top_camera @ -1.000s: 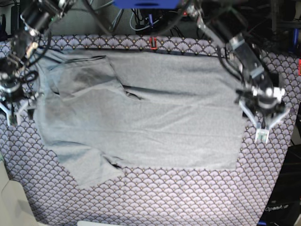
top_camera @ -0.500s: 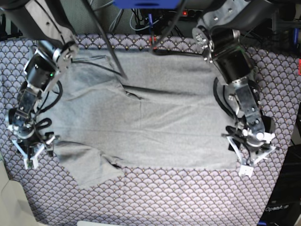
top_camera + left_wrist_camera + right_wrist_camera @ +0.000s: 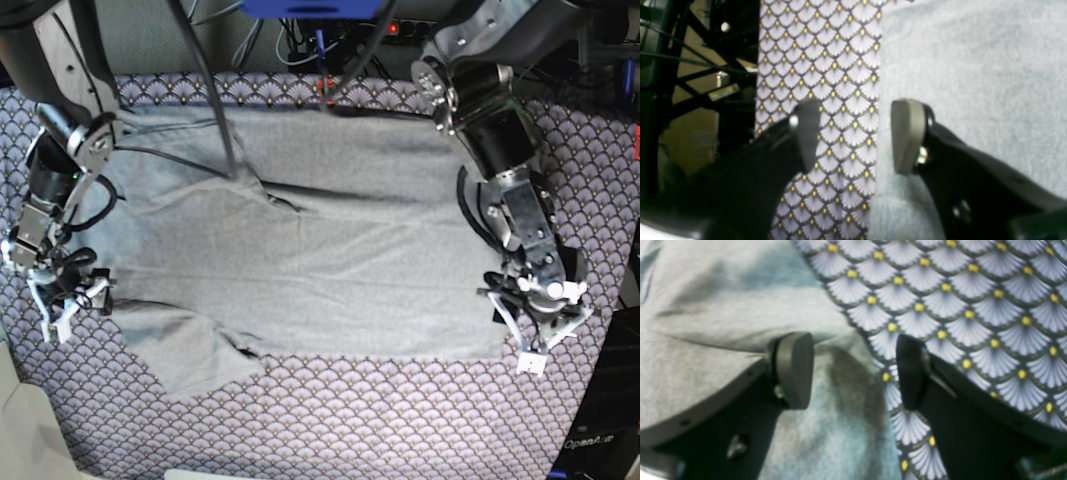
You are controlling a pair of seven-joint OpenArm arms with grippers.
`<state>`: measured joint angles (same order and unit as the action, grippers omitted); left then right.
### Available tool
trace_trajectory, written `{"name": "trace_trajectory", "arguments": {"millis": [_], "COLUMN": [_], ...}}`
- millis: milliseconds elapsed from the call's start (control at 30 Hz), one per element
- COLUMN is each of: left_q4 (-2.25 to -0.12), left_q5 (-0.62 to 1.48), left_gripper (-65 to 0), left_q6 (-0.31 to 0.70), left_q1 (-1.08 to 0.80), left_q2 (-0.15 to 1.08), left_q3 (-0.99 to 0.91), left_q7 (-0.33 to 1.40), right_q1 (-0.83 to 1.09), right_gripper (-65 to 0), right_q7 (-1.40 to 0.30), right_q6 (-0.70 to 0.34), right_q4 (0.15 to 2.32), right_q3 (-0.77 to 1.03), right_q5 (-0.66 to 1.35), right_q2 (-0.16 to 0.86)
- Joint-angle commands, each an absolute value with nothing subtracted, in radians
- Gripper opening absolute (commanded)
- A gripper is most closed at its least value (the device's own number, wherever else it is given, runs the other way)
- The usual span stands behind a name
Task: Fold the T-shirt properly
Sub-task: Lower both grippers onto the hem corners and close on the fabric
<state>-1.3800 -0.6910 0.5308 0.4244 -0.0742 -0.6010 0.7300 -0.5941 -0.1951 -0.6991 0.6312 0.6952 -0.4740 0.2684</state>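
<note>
The T-shirt (image 3: 320, 250) lies spread on my worktop's tablecloth (image 3: 400, 420); my left fingers (image 3: 907, 133) and right fingers (image 3: 795, 368) stand apart, straddling its opposite edges, gripping nothing

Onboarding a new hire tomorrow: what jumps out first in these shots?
The light grey T-shirt spread flat over the purple fan-patterned tablecloth fills the base view. The left tool stands open at the shirt's corner on that view's right, one finger over fabric, the other over cloth. The right tool straddles the opposite edge, also open.
</note>
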Motion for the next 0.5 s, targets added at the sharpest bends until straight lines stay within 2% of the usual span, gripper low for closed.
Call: {"name": "trace_trajectory", "arguments": {"millis": [0,467], "left_q4": [-1.400,-1.397], "left_q5": [-0.688,-0.684], "left_gripper": [-31.4,-31.4], "left_q6": [0.526,0.526], "left_q1": [0.450,0.449], "left_q2": [-0.068,-0.048], "left_q3": [-0.596,-0.596], "left_q7": [0.713,0.713], "right_q1": [-0.625,-0.619], "right_gripper": [-25.0,-26.6], "right_q7": [-0.160,-0.157], "right_q6": [-0.698,-0.698], "right_q4": [0.636,0.599], "right_q3": [0.693,0.690], "right_q5": [-0.453,-0.453], "right_q2": [0.274,0.257]}}
